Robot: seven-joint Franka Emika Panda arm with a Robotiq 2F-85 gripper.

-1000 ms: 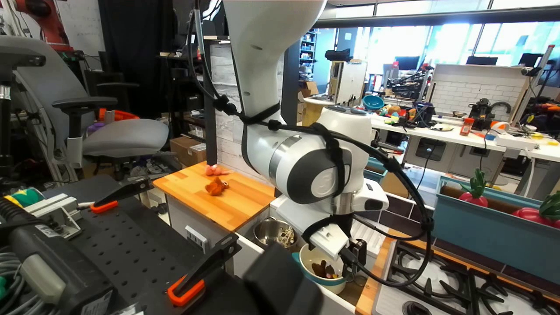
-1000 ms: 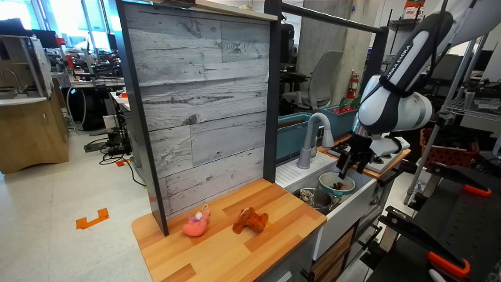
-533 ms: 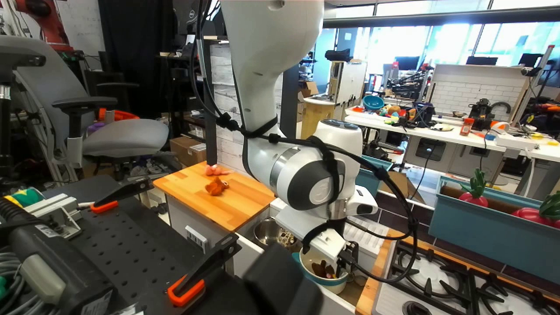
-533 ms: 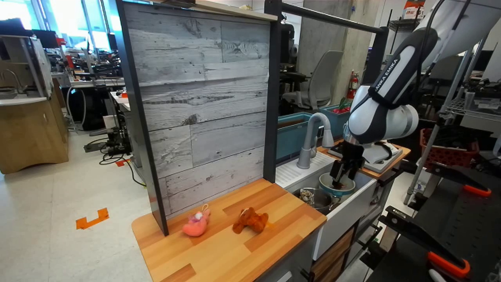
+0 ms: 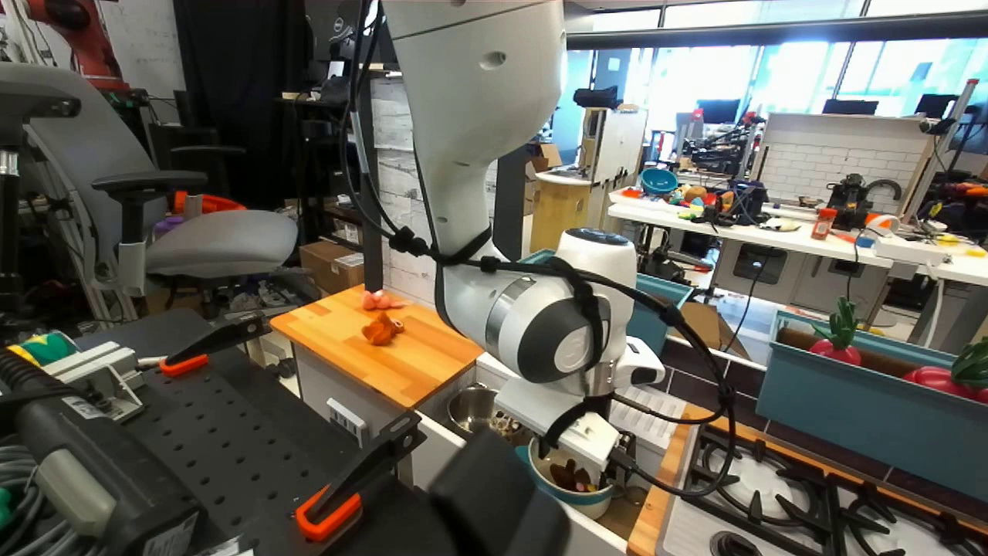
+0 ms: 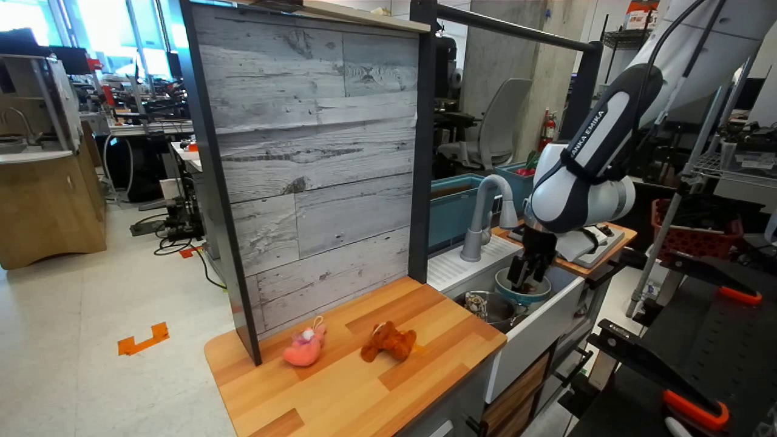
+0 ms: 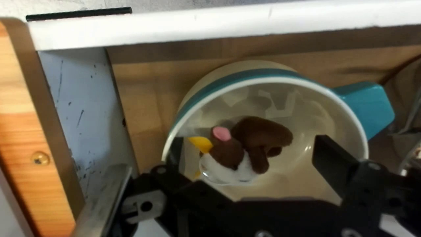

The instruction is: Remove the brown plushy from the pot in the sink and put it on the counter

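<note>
The brown plushy point(image 7: 256, 135) could be left inside the pot point(image 7: 292, 174) if its rim point(image 7: 269, 80) is bumped by the end effector point(image 7: 249, 140), whose fingers point(image 7: 332, 159) are spread wide.

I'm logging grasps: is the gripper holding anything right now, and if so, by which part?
Nothing is held: in the wrist view the gripper is open, and the plushy lies in the pot.
</note>
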